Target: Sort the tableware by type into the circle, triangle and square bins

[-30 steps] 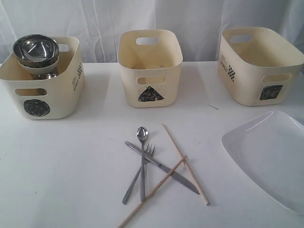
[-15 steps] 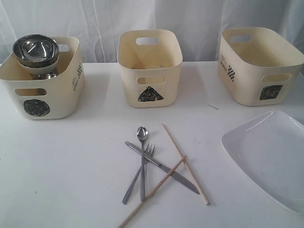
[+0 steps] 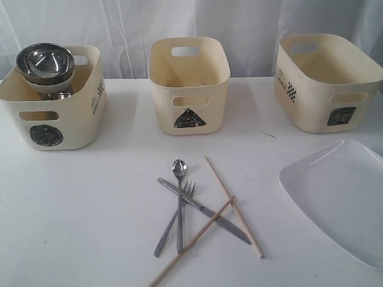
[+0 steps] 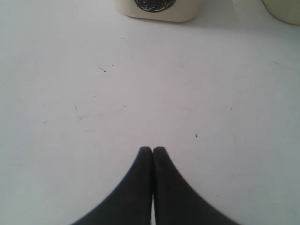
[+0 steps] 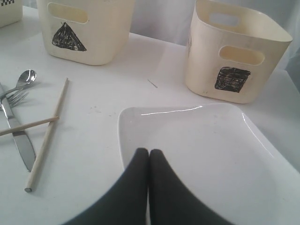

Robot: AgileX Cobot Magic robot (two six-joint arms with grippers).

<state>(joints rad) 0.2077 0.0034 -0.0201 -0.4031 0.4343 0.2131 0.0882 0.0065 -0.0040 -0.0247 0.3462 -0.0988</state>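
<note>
Three cream bins stand along the back: the circle bin (image 3: 66, 113) on the left, the triangle bin (image 3: 188, 89) in the middle, the square bin (image 3: 326, 81) on the right. A steel bowl (image 3: 45, 61) is stacked high inside the circle bin, on a white bowl (image 3: 55, 85). In the middle of the table the spoon (image 3: 179, 168), fork (image 3: 188, 190), knife (image 3: 206, 211) and two chopsticks (image 3: 230, 203) lie crossed. The white plate (image 3: 341, 197) lies at the right. My left gripper (image 4: 152, 149) is shut above bare table. My right gripper (image 5: 149, 151) is shut, empty, over the plate's (image 5: 206, 150) near rim.
A white curtain hangs behind the bins. The triangle bin (image 5: 86, 28) and square bin (image 5: 234, 56) show in the right wrist view, with the cutlery to the side. Neither arm shows in the exterior view.
</note>
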